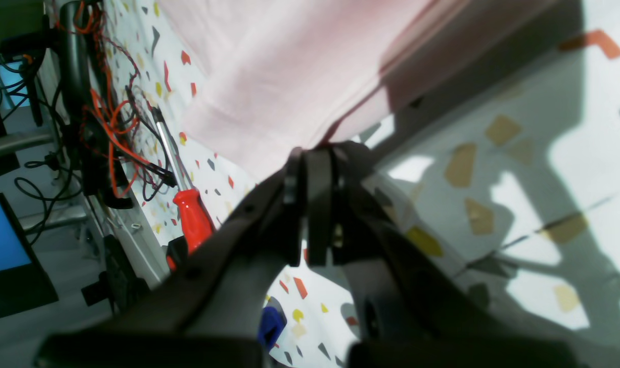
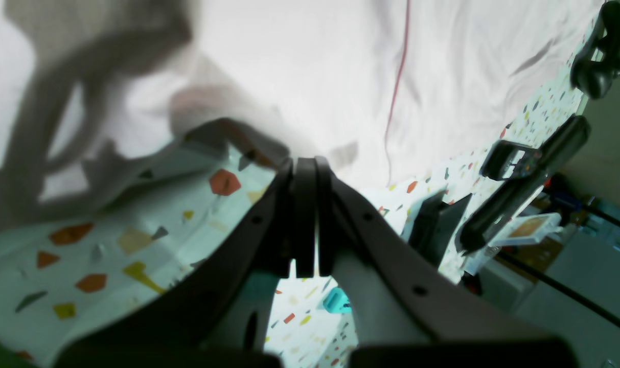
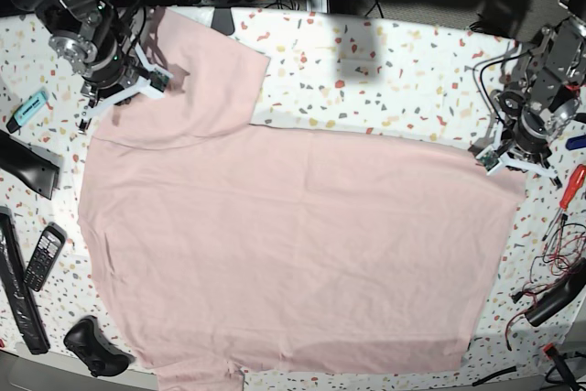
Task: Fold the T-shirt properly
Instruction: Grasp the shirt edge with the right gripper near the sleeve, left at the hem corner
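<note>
On the table, T-shirt (image 3: 293, 244) spread plain-side up, wrist views alone show the left end effector clamping its edge

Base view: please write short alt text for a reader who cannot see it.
A large pale pink T-shirt lies spread, plain side up, on a speckled white table. The right gripper is at its upper left edge and the left gripper at its upper right corner. A phone and black tools lie along the left edge.

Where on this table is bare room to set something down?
Free: the speckled strip at the far edge of the table, between the T-shirt's sleeve and the left gripper. Crowded: the side margins, holding the phone, screwdriver and wires.
</note>
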Tool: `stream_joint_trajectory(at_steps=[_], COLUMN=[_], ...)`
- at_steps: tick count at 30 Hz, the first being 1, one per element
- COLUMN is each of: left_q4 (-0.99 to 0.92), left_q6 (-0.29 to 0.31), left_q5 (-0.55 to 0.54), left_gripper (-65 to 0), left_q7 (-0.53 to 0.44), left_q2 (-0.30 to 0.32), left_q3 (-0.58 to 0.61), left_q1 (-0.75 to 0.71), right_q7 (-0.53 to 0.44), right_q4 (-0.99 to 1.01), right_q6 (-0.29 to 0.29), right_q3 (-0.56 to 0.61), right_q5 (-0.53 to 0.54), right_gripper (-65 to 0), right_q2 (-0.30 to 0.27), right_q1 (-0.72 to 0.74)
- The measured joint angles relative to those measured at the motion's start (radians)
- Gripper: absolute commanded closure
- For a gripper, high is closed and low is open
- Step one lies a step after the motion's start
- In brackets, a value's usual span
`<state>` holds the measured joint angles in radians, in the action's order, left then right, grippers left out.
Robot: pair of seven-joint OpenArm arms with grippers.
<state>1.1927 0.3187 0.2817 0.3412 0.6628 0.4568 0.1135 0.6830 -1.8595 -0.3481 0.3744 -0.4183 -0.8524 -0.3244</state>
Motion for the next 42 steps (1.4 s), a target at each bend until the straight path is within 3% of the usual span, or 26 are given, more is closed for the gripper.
stream_joint_trajectory(at_steps=[3,8,11,18,25,30,39,42], left_q4=[0.0,0.0,0.0,0.0,0.0,0.0,0.0,0.0], left_q6=[-0.001,-0.001,-0.001,-0.001,-0.002,-0.005,-0.006,-0.006], left_q5=[-0.001,-0.001,-0.001,-0.002,-0.001,0.012,0.014,0.014], left_gripper=[0.0,0.0,0.0,0.0,0.0,0.0,0.0,0.0], left_q7=[0.0,0.0,0.0,0.0,0.007,0.008,0.008,0.007], left_q2=[0.0,0.0,0.0,0.0,-0.009,-0.015,-0.017,-0.017], left_q3=[0.0,0.0,0.0,0.0,-0.003,-0.003,-0.003,-0.003], left_q1=[0.0,0.0,0.0,0.0,0.0,-0.002,-0.002,-0.002], right_q7=[0.017,0.013,-0.014,-0.087,-0.112,-0.145,-0.196,-0.201], right_q4=[-0.01,-0.011,-0.011,-0.011,-0.008,0.048,0.128,0.152], right_q6=[0.0,-0.032,-0.069,-0.151,-0.169,-0.269,-0.349,-0.349], right_q3=[0.0,0.0,0.0,0.0,0.0,0.001,0.0,-0.001], right_q5=[-0.006,-0.006,0.001,0.024,0.049,0.07,0.07,0.074], right_gripper=[-0.4,-18.2,-24.4,-24.6,-24.6,-24.6,-24.6,-24.5], right_q2=[-0.004,-0.003,-0.003,-0.003,0.009,0.013,0.026,0.044], right_q1=[0.0,0.0,0.0,0.001,0.06,0.095,0.153,0.156])
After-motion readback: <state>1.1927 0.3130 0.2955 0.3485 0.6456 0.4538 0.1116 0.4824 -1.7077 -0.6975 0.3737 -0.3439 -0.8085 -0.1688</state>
